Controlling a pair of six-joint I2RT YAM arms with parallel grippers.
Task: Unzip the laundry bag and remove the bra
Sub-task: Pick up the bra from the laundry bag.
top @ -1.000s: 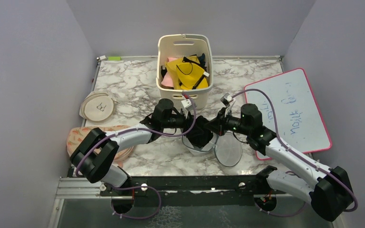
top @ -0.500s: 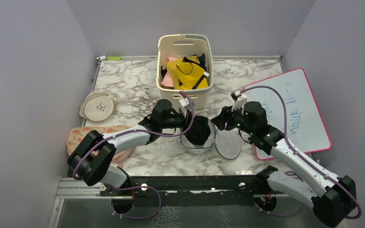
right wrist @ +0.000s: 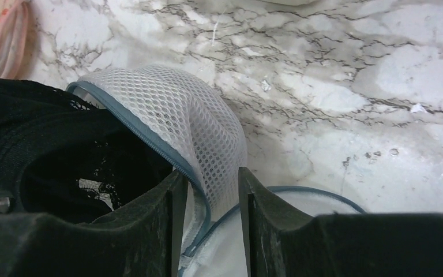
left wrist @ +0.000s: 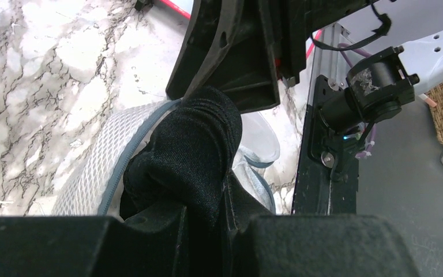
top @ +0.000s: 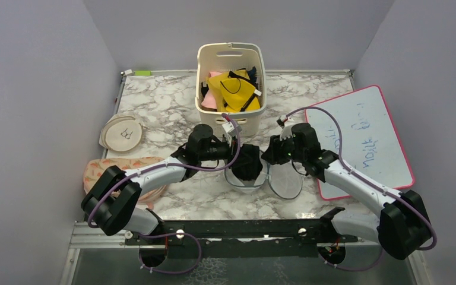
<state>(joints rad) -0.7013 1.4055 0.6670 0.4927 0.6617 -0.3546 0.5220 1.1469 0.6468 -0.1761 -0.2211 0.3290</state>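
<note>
- The bra [left wrist: 193,144] sits bunched in the mouth of the laundry bag [right wrist: 199,124]. The bag lies unzipped near the middle of the table [top: 166,107], just in front of the basket [top: 200,71], with its round lid [top: 285,181] flopped open to the right.
- Your left gripper [left wrist: 205,216] is clamped on the black fabric (the wrist view shows cloth pinched between its pads).
- Your right gripper [right wrist: 210,202] has its fingers apart on either side of the bag's zip rim. I cannot tell whether they actually bite the mesh.
- The step in hand looks like the pull-out. Pin the rim with the right before you lift with the left, or the light bag will likely ride up with the garment.
- Draw up and leftward slowly (a thin strap could snag on the zip; the straps are hidden from here).
- The two wrists are close together over the bag, so move them apart rather than crossing.
- The basket wall is just behind and the whiteboard [top: 362,139] flanks your right. A beige pouch [top: 122,133] lies well off to the left, and the marble between it and the bag looks like the widest landing spot.
</note>
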